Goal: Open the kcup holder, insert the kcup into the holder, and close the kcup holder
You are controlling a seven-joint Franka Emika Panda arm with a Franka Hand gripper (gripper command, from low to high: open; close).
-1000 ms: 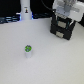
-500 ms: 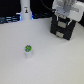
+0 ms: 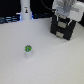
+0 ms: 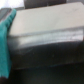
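since the gripper [image 3: 64,19] hangs right over the black holder [image 3: 62,29] and its jaws are lost in blur, i cannot tell how far open they are or whether they grip anything, so a pull could slip off the drawer front or drag the whole box. the green-topped cup [image 3: 28,50] stands well away from the gripper on the table [image 3: 50,62], and the wrist view gives only a smeared teal finger at the left, beside a pale panel, a silver band and a black surface.

kcup [image 3: 28,50]: white, green top | kcup holder [image 3: 63,27]: black | table [image 3: 45,60]: white
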